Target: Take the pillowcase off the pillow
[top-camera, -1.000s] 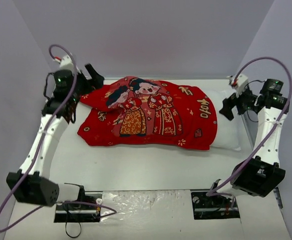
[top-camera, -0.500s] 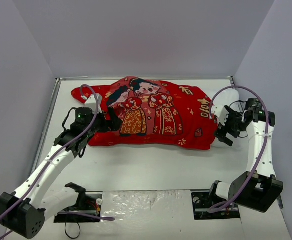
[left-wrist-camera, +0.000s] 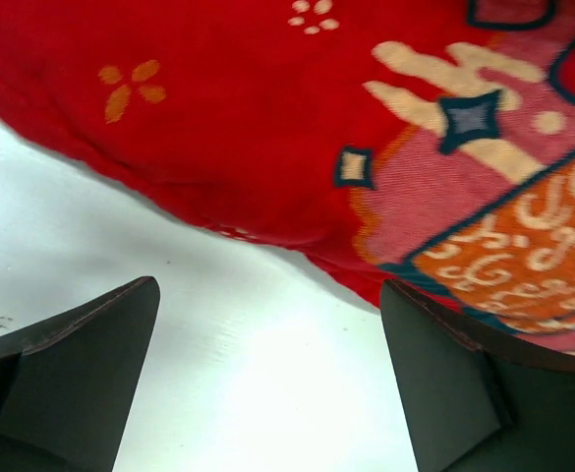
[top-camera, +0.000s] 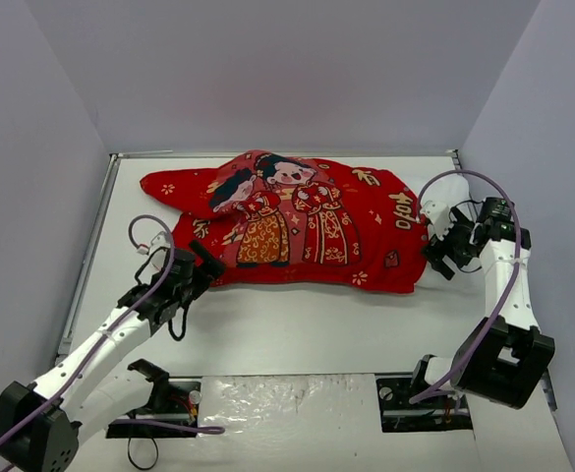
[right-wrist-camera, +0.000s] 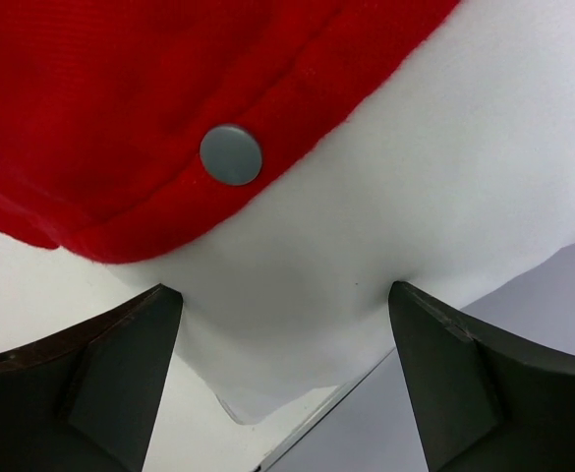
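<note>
The red pillowcase (top-camera: 297, 221) with two cartoon figures lies across the middle of the table, still over the white pillow (top-camera: 446, 192), whose end sticks out at the right. My left gripper (top-camera: 201, 265) is open at the case's near left edge, over bare table; the left wrist view shows the red fabric (left-wrist-camera: 267, 118) just beyond the jaws. My right gripper (top-camera: 440, 258) is open at the right end. In the right wrist view the white pillow corner (right-wrist-camera: 366, 236) sits between the jaws, below the red hem (right-wrist-camera: 120, 128) with a grey snap button (right-wrist-camera: 231, 154).
Grey walls enclose the table on three sides. A metal rim (top-camera: 88, 256) runs along the left edge, and the right edge (right-wrist-camera: 307, 433) lies close under the pillow corner. The arm bases stand on plates (top-camera: 297, 403) at the near edge.
My left arm has swung down from the far left corner to the case's near left edge. My right arm has come in from the far right to the pillow's exposed end.
</note>
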You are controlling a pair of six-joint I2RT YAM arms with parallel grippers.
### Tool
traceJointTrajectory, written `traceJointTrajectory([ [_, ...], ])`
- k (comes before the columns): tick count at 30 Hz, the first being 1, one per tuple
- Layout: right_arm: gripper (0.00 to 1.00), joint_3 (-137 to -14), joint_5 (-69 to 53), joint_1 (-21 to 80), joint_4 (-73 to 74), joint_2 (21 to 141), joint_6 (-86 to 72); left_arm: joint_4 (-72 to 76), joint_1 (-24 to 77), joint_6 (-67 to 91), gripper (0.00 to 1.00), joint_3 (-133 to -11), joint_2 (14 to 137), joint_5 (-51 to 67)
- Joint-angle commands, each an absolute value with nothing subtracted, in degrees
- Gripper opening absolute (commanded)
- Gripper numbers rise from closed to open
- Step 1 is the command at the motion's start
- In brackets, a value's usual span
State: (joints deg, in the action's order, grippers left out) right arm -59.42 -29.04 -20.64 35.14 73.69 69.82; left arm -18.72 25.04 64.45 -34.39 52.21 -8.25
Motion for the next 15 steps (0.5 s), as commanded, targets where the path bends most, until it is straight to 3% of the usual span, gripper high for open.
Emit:
traceJointTrajectory([
  [1,0.82,-61.3,-31.0,-20.8,33.0,75.9,65.9,-13.0,26.1,70.9,0.95,-34.7,54.0,-15.1],
  [7,0.79,-62.5,-30.9,-20.8,32.8,77.5,65.8,-9.1,26.8,44.0,0.96,-42.8,65.6,-5.6],
  [15,0.77,-66.0,-30.9,-20.9,32.8,80.9,65.4,-13.3,28.2,16.9,0.96,-46.9,60.6,6.5],
])
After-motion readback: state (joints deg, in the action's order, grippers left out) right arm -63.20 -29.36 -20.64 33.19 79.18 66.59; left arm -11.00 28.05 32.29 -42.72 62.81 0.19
